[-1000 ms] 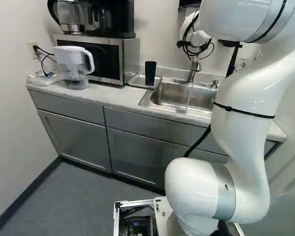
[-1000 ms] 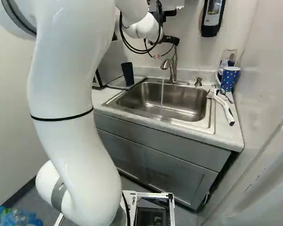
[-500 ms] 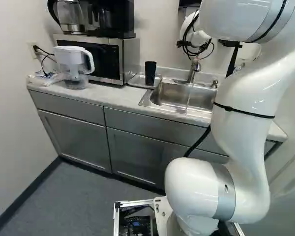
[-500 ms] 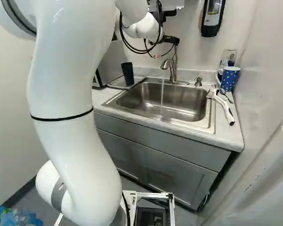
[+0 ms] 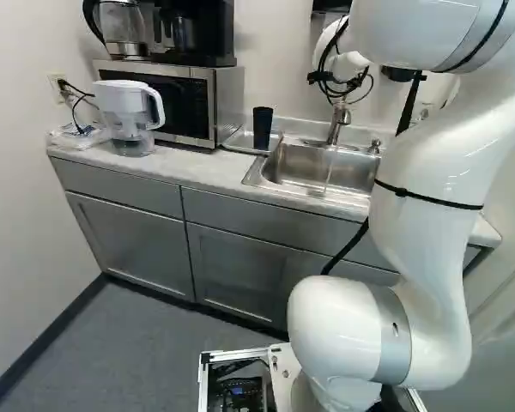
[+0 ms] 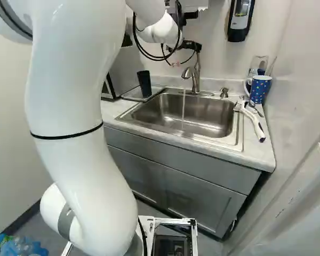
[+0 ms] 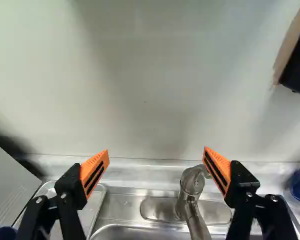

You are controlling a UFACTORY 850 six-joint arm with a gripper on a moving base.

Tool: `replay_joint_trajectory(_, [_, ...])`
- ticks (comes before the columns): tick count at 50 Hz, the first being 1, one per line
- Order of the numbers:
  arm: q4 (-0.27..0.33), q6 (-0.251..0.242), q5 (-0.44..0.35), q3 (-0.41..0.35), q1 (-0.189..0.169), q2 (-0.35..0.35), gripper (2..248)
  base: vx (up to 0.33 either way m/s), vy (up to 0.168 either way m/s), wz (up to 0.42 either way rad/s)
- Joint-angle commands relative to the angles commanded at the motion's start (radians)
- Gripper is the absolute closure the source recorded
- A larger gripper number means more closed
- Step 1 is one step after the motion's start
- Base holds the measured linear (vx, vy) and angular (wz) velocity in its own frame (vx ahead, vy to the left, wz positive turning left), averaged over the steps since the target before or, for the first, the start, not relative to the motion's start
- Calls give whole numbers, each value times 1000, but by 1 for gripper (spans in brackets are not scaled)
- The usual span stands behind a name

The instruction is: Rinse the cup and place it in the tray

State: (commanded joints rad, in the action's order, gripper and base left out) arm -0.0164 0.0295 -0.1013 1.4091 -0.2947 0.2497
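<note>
Inspecting the sink (image 6: 205, 117), we find the jaws (image 6: 190, 46) spread wide apart above its rear edge, with the faucet (image 7: 193, 190) rising ahead of them, just inside one orange pad (image 7: 220, 167) in the wrist view. We record the dark cup (image 6: 144, 84) upright in the metal tray (image 6: 132, 95), beside the sink on the microwave (image 5: 213, 103) side, while a thin stream of water (image 6: 183, 109) runs from the faucet. On the opposite side, we note a blue spotted mug (image 6: 260, 89) and a white-handled brush (image 6: 252, 120) on the counter (image 6: 264, 154).
</note>
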Motion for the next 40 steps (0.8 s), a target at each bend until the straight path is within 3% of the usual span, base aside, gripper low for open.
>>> replay_joint_trajectory(40, [0, 0, 86, -59, 8, -53, 3, 0, 0, 0])
